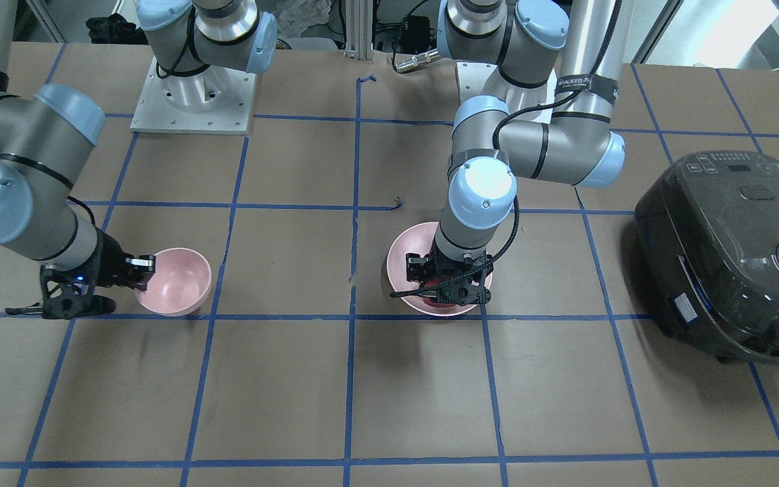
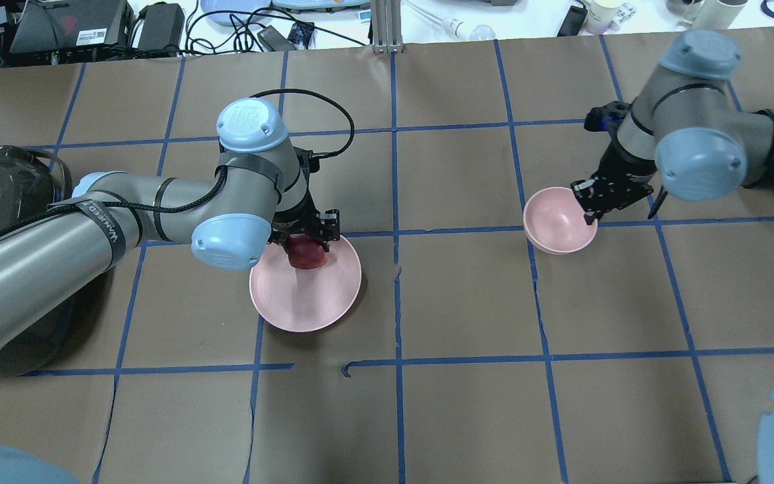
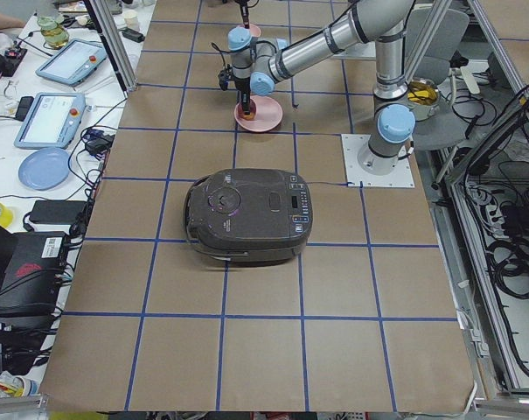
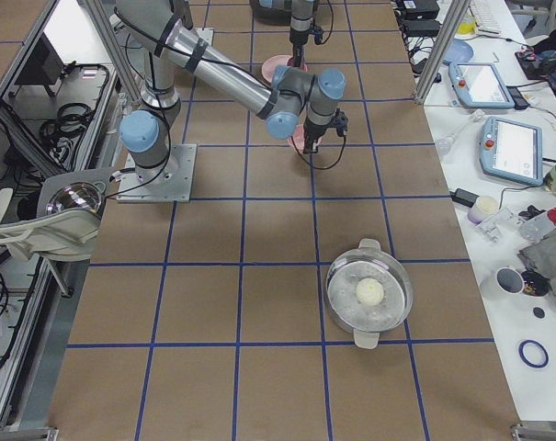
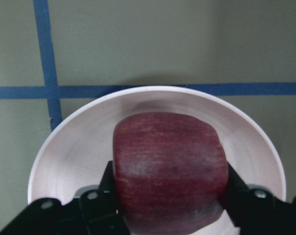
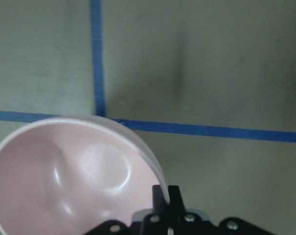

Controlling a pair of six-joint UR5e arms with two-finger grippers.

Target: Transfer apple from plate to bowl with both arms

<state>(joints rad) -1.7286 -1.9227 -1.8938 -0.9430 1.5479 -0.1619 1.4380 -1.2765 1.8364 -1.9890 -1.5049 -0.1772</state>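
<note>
Left claw (image 2: 308,243) closed snugly on the dark red, blocky apple (image 2: 306,255), held low within the wide, shallow pale pink plate (image 2: 306,306). Right claw (image 2: 588,214) pinches the rim of the small, deep pale pink bowl (image 2: 555,227), which sits tilted.

- Bright, even light; shadows on the worktop (image 2: 467,417) soft.
- Glare on a joint cap (image 1: 483,184) of the left arm (image 1: 552,152).
- Wrist views dimmer, greenish, slightly soft.

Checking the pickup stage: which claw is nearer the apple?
Left. The left claw clamps the apple on the plate, a finger against each side. The right claw is far off, pinching the bowl's rim.
</note>
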